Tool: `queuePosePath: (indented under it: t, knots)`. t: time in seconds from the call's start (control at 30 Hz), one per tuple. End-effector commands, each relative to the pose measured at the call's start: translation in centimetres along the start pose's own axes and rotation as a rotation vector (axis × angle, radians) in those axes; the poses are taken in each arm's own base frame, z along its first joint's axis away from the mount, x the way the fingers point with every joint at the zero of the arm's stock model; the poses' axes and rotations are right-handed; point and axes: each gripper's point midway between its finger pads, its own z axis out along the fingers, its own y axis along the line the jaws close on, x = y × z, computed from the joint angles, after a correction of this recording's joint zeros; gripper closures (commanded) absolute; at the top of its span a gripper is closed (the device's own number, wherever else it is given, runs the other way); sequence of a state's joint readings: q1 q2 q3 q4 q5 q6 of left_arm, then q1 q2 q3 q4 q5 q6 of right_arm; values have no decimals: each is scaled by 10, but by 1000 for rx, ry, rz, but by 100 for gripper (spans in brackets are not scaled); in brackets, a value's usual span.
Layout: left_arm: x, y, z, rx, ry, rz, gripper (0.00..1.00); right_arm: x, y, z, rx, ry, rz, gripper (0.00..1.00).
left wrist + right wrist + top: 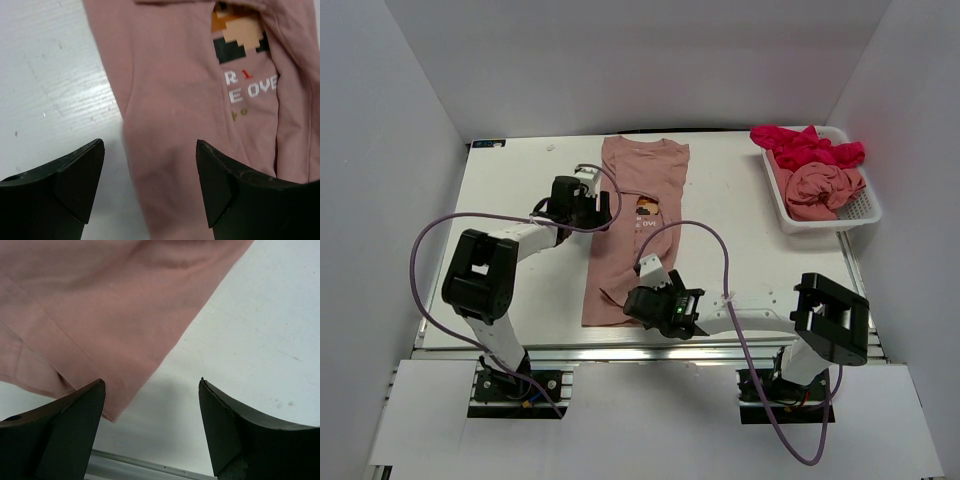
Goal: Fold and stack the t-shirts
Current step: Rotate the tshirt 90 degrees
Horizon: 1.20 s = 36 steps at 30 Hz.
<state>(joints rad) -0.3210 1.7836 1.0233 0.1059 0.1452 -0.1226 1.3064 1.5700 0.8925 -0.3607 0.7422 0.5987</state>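
Observation:
A salmon-pink t-shirt (640,230) with a pixel-art chest print (240,30) lies lengthwise on the white table, its sides folded inward. My left gripper (597,205) is open over the shirt's left edge (165,150), jaws straddling that edge. My right gripper (655,305) is open over the shirt's near hem corner (115,410), holding nothing. A magenta-red t-shirt (807,148) and another salmon-pink t-shirt (823,188) lie crumpled in the basket.
The white mesh basket (850,218) stands at the back right of the table. The table's near metal edge (145,467) runs just below the right gripper. White walls enclose the table on three sides.

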Motion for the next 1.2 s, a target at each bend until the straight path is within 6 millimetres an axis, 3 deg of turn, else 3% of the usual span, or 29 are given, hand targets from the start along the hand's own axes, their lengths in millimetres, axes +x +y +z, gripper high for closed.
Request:
queuePosePath:
  t: [0.0, 0.1, 0.3, 0.5, 0.7, 0.9, 1.17]
  knots:
    - [-7, -10, -35, 39, 27, 60, 17, 1, 5, -1, -37, -15, 52, 21]
    - [-12, -10, -42, 28, 30, 61, 17, 6, 8, -2, -56, 6, 56, 23]
    - [-24, -10, -39, 18, 4, 48, 17, 9, 8, -19, -79, 2, 93, 23]
    - [-4, -4, -25, 4, 56, 34, 17, 9, 17, -37, -107, -12, 98, 23]
    - [7, -3, -21, -1, 51, -2, 17, 32, 36, -31, -91, 23, 60, 23]
    - [-8, 2, -16, -20, -34, 14, 17, 44, 49, -20, -54, 32, 45, 22]
    - [-1, 0, -9, 1, -30, 2, 17, 22, 56, -25, -37, -31, 30, 22]
